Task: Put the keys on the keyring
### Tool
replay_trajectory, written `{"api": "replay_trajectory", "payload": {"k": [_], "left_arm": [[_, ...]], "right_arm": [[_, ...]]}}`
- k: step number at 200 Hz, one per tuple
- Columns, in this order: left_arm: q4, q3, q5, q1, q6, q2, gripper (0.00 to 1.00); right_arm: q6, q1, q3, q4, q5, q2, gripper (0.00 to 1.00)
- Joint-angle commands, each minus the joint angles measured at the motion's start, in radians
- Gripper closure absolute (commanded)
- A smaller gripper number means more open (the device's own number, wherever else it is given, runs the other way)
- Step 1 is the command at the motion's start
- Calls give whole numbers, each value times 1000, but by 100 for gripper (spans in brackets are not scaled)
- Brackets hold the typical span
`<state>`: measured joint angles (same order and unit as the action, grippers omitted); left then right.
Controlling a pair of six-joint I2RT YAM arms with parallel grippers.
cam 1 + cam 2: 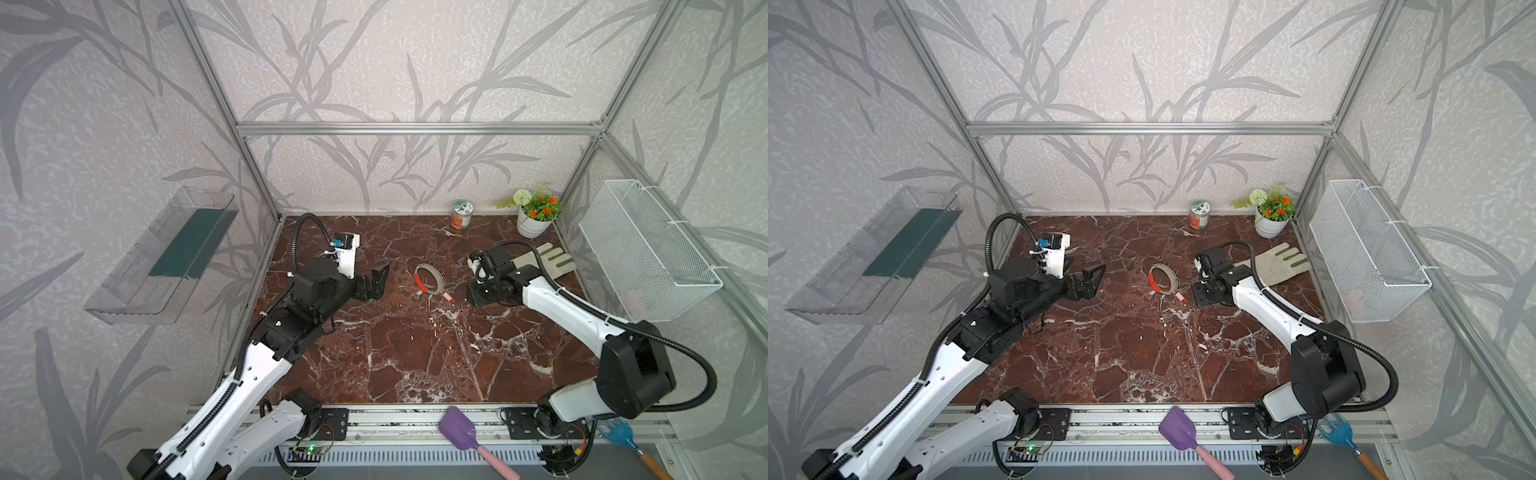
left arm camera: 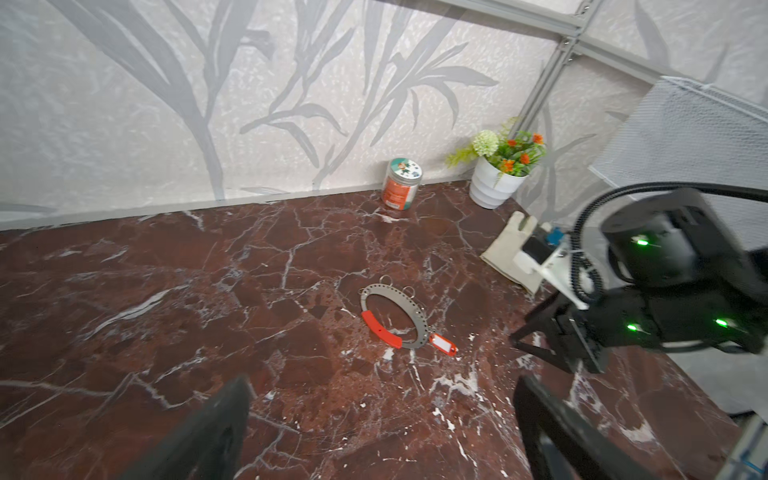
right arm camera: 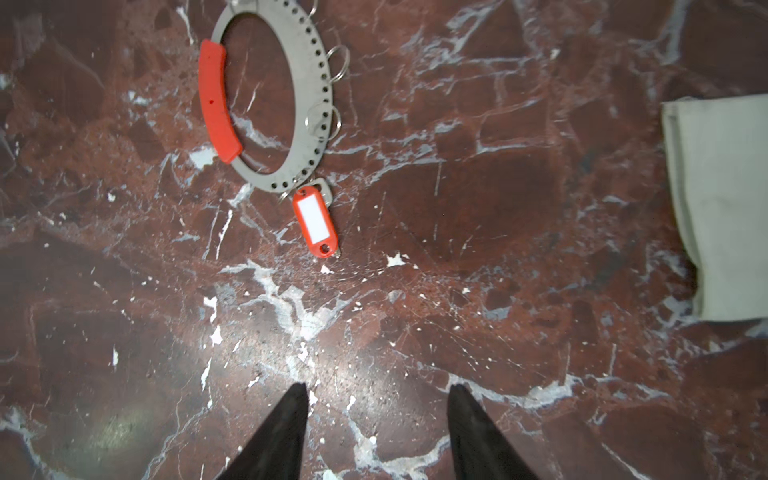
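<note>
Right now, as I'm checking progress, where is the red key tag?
In both top views the key tag lies on the table against the keyring's near edge, left of the right gripper.

Overhead pair, wrists nearer (keyring [image 3: 309, 75] shared)

L fingers [image 2: 199, 436] wide, R fingers [image 3: 282, 432] apart
</note>
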<state>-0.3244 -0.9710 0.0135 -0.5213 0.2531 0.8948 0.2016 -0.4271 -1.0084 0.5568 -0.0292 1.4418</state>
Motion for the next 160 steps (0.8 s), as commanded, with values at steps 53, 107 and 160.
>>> {"api": "replay_trajectory", "payload": {"k": [53,107,160], "left_arm": [[8,105,465,11,-27,96,1],[223,265,651,92,-112,198,1],[454,409,713,210,-182,339,1]], "right_arm": [[95,71,353,-454,-320,-284,1],[-33,130,496,-755,-453,-321,1],[-99,199,576,-1034,-448,-180,1]]}}
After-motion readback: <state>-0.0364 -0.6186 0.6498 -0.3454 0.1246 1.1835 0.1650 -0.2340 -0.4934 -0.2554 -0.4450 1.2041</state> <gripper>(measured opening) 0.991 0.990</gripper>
